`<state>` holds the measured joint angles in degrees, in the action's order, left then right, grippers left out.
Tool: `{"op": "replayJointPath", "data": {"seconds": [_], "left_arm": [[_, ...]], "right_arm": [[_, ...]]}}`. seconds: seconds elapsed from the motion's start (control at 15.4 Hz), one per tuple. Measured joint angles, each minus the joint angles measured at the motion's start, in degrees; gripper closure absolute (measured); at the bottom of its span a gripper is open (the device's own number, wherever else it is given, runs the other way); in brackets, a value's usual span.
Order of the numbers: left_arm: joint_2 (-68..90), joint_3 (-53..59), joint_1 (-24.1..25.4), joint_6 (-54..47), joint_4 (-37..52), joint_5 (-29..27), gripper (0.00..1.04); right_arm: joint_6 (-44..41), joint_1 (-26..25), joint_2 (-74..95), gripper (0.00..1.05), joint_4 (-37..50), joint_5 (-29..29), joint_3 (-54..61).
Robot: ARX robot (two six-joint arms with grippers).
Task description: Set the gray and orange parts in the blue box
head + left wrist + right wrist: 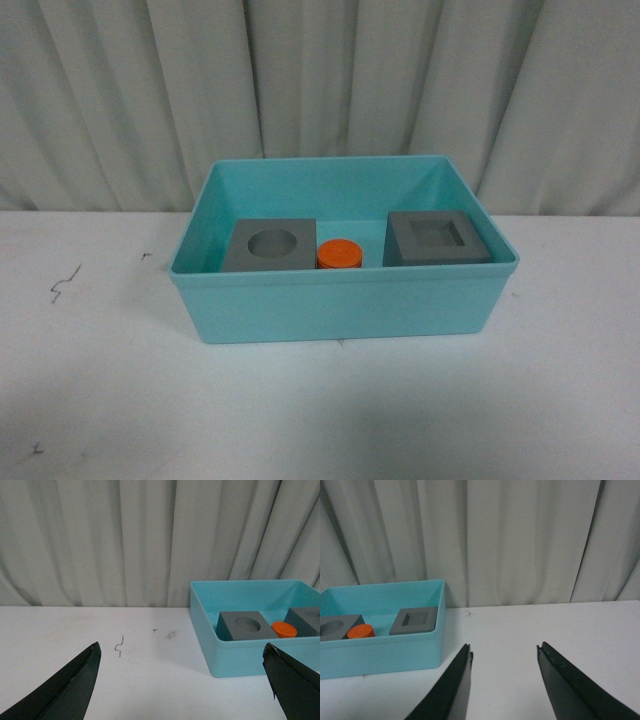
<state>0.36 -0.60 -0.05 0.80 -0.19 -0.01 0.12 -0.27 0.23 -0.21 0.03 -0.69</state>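
The blue box stands on the white table in the front view. Inside it lie a gray cube with a round recess, an orange cylinder and a gray cube with a square recess. Neither arm shows in the front view. In the left wrist view the left gripper is open over bare table, with the box and its parts off to one side. The right gripper is open and empty over the table beside the box.
A white curtain hangs behind the table. Small dark marks sit on the tabletop left of the box, and the squiggle shows in the left wrist view too.
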Motion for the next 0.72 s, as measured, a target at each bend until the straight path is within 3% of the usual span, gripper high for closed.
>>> {"op": "replayJointPath", "data": {"seconds": [0.13, 0.26, 0.72], "left_arm": [[0.0, 0.0, 0.0, 0.0, 0.0, 0.0, 0.07], [0.0, 0.0, 0.0, 0.0, 0.0, 0.0, 0.07], [0.0, 0.0, 0.0, 0.0, 0.0, 0.0, 0.07]], "right_arm": [[0.0, 0.0, 0.0, 0.42, 0.0, 0.0, 0.0], [0.0, 0.0, 0.0, 0.33, 0.0, 0.0, 0.0], [0.0, 0.0, 0.0, 0.11, 0.0, 0.0, 0.0]]}}
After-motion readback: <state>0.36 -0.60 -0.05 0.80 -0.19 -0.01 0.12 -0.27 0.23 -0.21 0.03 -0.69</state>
